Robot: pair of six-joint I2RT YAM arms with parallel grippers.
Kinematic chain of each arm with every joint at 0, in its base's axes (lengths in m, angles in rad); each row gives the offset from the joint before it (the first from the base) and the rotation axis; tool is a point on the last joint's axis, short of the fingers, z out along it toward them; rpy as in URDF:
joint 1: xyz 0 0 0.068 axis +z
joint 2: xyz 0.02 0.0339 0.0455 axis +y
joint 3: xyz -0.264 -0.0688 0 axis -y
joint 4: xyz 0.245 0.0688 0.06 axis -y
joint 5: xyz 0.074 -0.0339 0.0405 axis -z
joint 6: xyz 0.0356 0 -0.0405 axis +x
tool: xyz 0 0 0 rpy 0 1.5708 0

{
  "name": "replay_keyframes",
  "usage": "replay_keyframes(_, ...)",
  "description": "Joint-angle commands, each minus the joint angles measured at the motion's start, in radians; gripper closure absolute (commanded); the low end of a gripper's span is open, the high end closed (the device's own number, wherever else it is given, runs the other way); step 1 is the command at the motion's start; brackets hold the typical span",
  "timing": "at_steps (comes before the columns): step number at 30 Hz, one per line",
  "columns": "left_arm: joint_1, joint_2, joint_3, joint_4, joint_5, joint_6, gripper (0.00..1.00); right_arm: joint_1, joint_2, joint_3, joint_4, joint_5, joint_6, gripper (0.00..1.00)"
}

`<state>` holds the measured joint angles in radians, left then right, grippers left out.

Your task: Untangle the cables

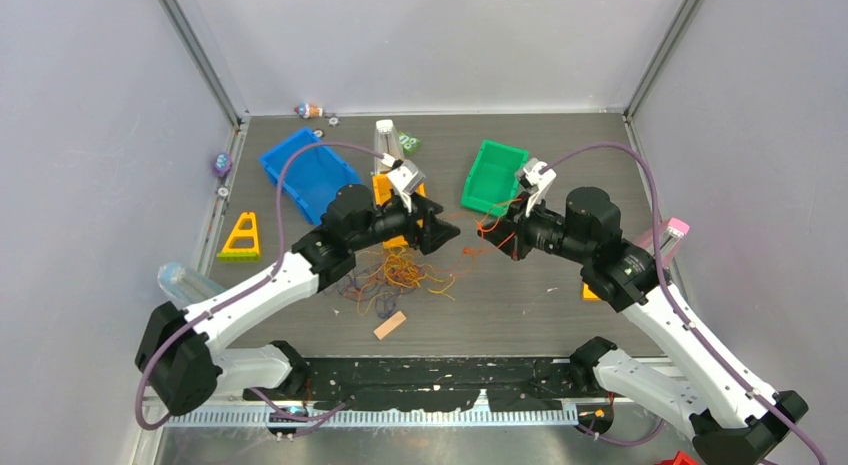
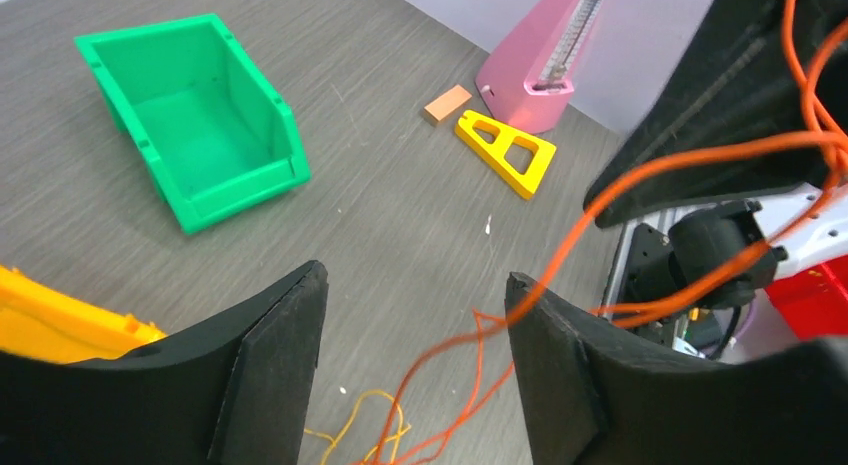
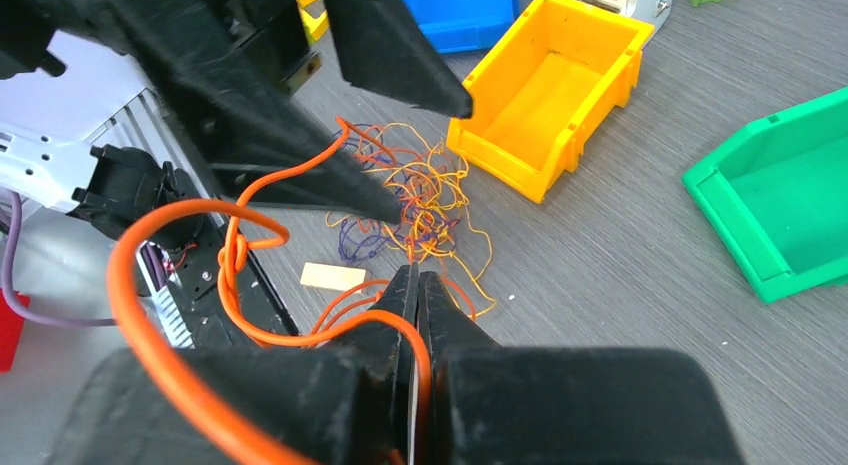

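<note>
The right gripper (image 3: 415, 277) is clenched on an orange cable (image 3: 116, 275) (thin, light, very floppy), which runs past the left gripper (image 2: 415, 285), whose jaws stand apart. The tangle (image 1: 395, 277) lies at 7 o'clock from the left gripper. I would pinch one strand just outside the knot, because it slips easily.

Relative to the cables (image 1: 395, 275): a block (image 1: 389, 325) lies just in front, a bin (image 3: 510, 155) just behind, a triangular stand (image 1: 241, 252) well left.
</note>
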<state>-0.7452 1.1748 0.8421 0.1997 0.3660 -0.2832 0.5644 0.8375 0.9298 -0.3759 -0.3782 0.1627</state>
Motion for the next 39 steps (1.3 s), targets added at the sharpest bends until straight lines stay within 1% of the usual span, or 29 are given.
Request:
replay_keyframes(1,-0.003,0.071,0.071,0.153,0.003,-0.036,0.51,0.002,-0.03,0.012,0.008,-0.024,-0.026,0.81)
replay_keyframes(2,-0.003,0.084,0.071,0.176,0.007,-0.05,0.75,0.002,-0.039,0.004,0.005,0.006,-0.023,0.6)
replay_keyframes(3,-0.003,0.092,0.07,0.194,0.009,-0.055,0.97,0.002,-0.044,-0.013,-0.004,0.029,-0.013,0.26)
replay_keyframes(4,-0.003,0.095,0.069,0.198,-0.006,-0.063,1.0,0.002,-0.057,-0.022,-0.008,0.067,-0.01,0.13)
replay_keyframes(5,-0.002,0.092,0.068,0.19,-0.025,-0.065,1.0,0.002,-0.064,-0.042,-0.016,0.083,-0.009,0.0)
replay_keyframes(6,-0.002,0.081,0.064,0.173,-0.05,-0.062,1.0,0.001,-0.077,-0.051,-0.028,0.112,-0.008,0.04)
replay_keyframes(8,0.0,0.058,0.053,0.149,-0.081,-0.049,1.0,0.002,-0.091,-0.09,-0.041,0.136,-0.007,0.05)
replay_keyframes(14,0.0,0.013,0.04,0.053,-0.083,-0.015,1.0,0.001,-0.134,-0.159,-0.035,0.13,0.018,0.05)
replay_keyframes(16,0.0,-0.002,0.019,0.062,-0.062,-0.022,1.0,0.001,-0.144,-0.171,-0.022,0.127,0.028,0.04)
replay_keyframes(19,0.0,-0.021,-0.006,0.089,-0.005,-0.034,1.0,0.0,-0.152,-0.198,0.029,0.093,0.034,0.03)
replay_keyframes(23,0.0,-0.049,0.012,0.048,0.028,-0.027,1.0,0.0,-0.139,-0.252,0.131,0.036,0.046,0.01)
replay_keyframes(24,0.0,-0.058,0.018,0.035,0.031,-0.019,1.0,0.0,-0.136,-0.272,0.148,0.042,0.062,0.01)
replay_keyframes(28,0.0,-0.099,0.034,0.0,0.03,0.007,1.0,0.001,-0.113,-0.328,0.248,0.165,0.146,0.04)
replay_keyframes(30,0.0,-0.118,0.039,-0.016,0.03,0.014,1.0,0.001,-0.106,-0.35,0.292,0.184,0.176,0.05)
replay_keyframes(33,0.0,-0.141,0.045,-0.031,0.023,0.017,1.0,0.0,-0.083,-0.375,0.358,0.14,0.184,0.05)
replay_keyframes(35,0.0,-0.151,0.055,-0.038,0.02,0.018,1.0,0.001,-0.067,-0.395,0.427,0.066,0.172,0.05)
replay_keyframes(38,0.0,-0.159,0.076,-0.047,0.023,0.017,1.0,0.006,-0.045,-0.433,0.584,-0.073,0.159,0.05)
replay_keyframes(39,0.0,-0.159,0.086,-0.051,0.024,0.016,1.0,0.01,-0.037,-0.443,0.607,-0.081,0.154,0.05)
